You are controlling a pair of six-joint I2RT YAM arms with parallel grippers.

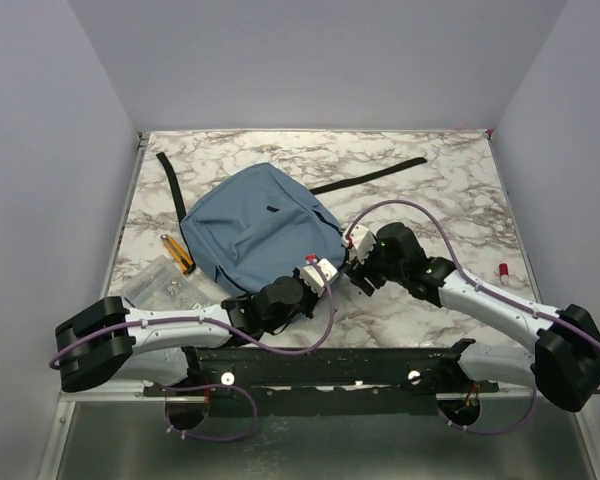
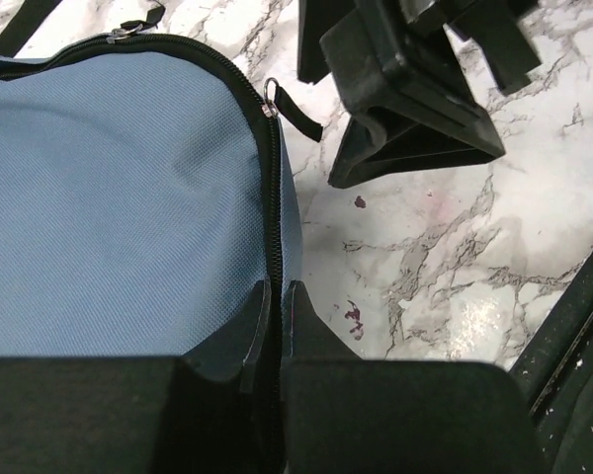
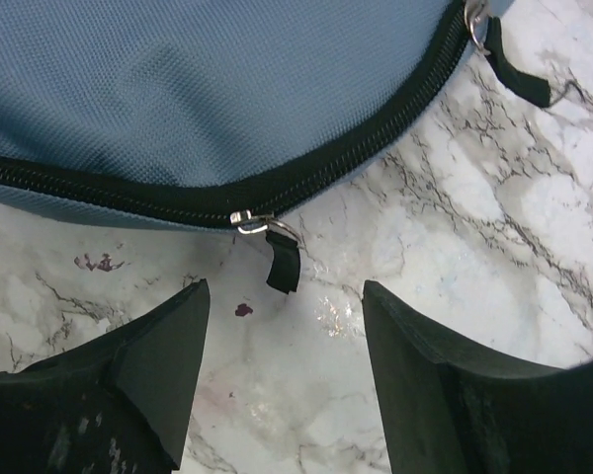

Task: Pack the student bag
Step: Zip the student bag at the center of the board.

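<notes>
Top external: a marble-patterned table (image 1: pixel 450 190) is boxed in by plain grey walls (image 1: pixel 310 60). The student bag (image 1: pixel 255 230) lies flat left of centre, with a black strap (image 1: pixel 370 177) stretched toward the far right. A yellow-and-black tool (image 1: pixel 180 255) and a clear packet (image 1: pixel 160 282) sit near its left edge, and a small red object (image 1: pixel 501 269) lies well apart on the right.

Left wrist: my left claw (image 2: pixel 279 296) is pinched tight on the bag's zip seam. Black fingers (image 2: pixel 405 128) of my other arm block the marble beyond.

Right wrist: my right claw (image 3: pixel 284 296) gapes wide over the marble, with a zip pull (image 3: pixel 282 259) between its tips, apart from both.
</notes>
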